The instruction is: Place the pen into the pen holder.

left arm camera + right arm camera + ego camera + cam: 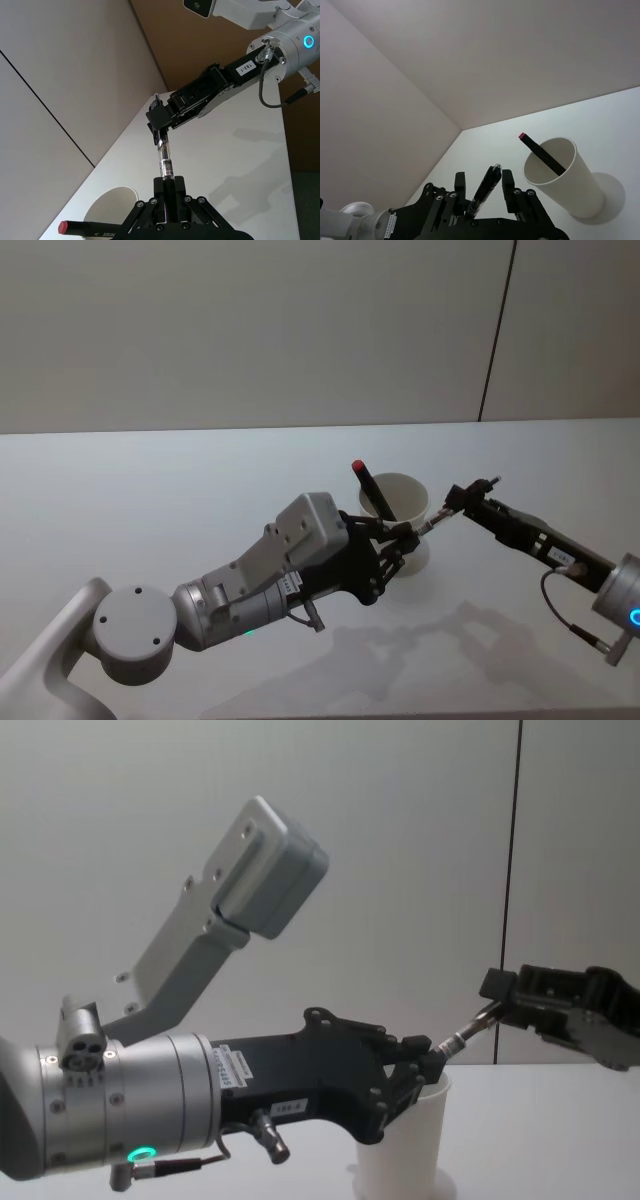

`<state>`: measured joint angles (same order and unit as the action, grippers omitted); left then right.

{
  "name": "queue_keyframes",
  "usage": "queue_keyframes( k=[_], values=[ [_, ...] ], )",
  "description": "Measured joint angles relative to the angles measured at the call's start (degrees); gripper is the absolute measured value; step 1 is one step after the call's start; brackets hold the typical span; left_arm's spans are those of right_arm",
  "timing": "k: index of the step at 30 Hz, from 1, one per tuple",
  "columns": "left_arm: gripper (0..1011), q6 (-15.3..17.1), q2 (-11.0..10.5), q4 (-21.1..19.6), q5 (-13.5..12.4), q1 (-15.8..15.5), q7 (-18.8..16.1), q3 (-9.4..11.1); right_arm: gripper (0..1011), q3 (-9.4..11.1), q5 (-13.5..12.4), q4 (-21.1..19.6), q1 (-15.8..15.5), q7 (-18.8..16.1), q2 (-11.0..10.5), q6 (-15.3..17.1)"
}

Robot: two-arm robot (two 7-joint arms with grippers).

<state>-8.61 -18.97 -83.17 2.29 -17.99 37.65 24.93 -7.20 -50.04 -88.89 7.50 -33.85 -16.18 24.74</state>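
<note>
Above the white tabletop (150, 480), a clear pen (164, 159) is spanning the gap between the two grippers, just over the rim of the cup (404, 502). The left gripper (400, 536) is clamping one end in closed jaws, while the right gripper (456, 498) is closing its still open jaws around the other end. A black pen (374, 491) with a red cap is leaning inside the cup, which is standing upright on the tabletop.
</note>
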Motion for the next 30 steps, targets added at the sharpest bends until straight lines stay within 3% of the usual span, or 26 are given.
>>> queue_keyframes(
  k=[10,22,30],
  values=[
    [131,0.0,0.0,0.0,0.0,0.0,0.0,0.0,159,-0.3,-1.7,0.4,0.3,0.2,-0.2,-0.3],
    [151,0.0,0.0,0.0,0.0,0.0,0.0,0.0,153,-0.7,-2.6,0.4,0.4,0.6,-0.6,-0.7],
    [416,0.0,0.0,0.0,0.0,0.0,0.0,0.0,151,-1.1,-2.9,0.4,0.4,0.7,-0.8,-1.0]
  ],
)
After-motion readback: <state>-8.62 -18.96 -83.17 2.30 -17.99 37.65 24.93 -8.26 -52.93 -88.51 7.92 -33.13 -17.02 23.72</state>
